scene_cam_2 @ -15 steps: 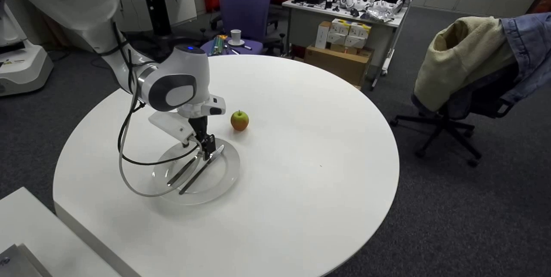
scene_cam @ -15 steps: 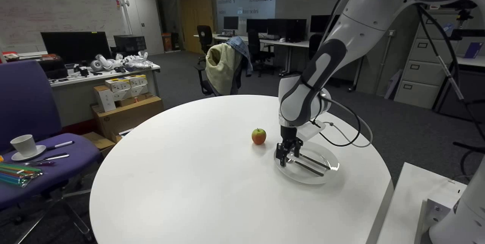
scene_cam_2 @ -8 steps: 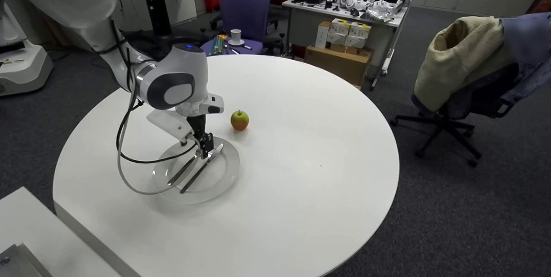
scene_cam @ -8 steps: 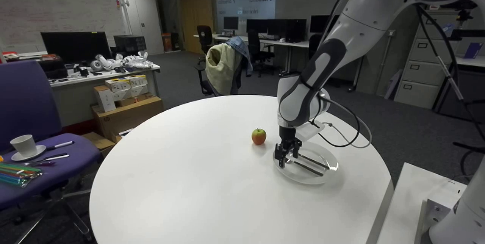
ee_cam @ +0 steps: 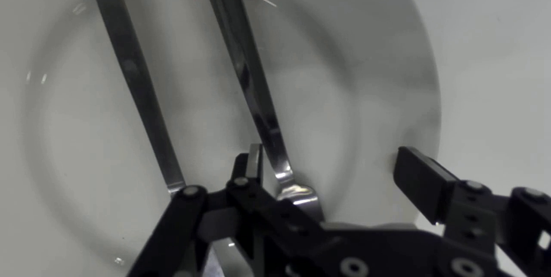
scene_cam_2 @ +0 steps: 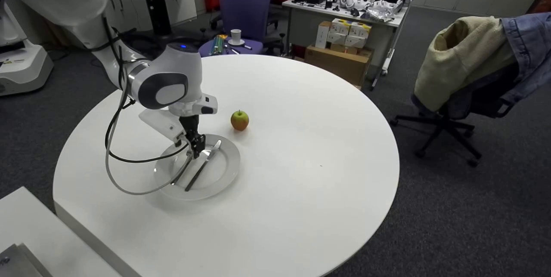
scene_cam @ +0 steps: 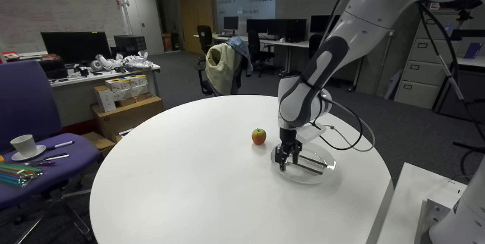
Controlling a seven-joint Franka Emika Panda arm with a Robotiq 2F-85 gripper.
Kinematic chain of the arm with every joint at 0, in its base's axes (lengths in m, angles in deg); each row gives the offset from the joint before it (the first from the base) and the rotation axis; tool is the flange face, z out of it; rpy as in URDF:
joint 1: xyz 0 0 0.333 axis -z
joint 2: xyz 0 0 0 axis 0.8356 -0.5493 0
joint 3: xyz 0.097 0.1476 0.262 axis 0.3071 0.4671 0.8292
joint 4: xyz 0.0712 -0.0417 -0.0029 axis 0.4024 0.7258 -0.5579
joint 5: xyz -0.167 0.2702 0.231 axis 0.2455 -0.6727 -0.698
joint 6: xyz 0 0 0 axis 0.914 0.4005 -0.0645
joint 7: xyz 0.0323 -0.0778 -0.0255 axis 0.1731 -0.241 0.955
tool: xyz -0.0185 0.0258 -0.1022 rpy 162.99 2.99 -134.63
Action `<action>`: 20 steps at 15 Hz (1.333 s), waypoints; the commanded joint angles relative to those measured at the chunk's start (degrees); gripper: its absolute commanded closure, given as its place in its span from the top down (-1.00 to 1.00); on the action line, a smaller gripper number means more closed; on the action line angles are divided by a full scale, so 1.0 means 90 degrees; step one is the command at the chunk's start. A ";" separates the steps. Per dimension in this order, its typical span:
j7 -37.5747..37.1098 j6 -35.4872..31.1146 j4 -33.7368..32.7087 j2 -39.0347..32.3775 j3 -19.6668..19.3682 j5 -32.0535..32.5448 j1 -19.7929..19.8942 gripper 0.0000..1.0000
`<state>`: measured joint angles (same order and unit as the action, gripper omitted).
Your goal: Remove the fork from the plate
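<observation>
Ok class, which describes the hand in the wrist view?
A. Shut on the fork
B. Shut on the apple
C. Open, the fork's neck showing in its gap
C: the wrist view shows the hand spread wide, with the neck of the fork visible in the gap.

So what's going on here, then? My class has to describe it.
A robot arm holds its open gripper low over a white plate, seemingly to remove the fork. That fork lies on the plate beside a knife; the wrist view shows the fork's neck between the jaws, not yet gripped. An apple sits nearby.
</observation>
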<state>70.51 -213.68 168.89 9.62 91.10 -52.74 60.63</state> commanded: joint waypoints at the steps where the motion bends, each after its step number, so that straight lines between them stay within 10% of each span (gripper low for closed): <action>1: 0.0299 0.0070 0.0330 0.0321 0.0058 -0.0317 0.0208 0.16; 9: 0.0406 0.0058 0.0570 0.0466 -0.0003 -0.0595 0.0479 -0.34; 12: 0.0516 0.0063 0.0606 0.0485 0.0005 -0.0719 0.0568 -1.00; 20: 0.0443 0.0105 0.0604 0.0640 -0.0055 -0.0666 0.0426 -0.94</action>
<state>73.37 -213.68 172.38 11.77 90.78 -58.76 65.04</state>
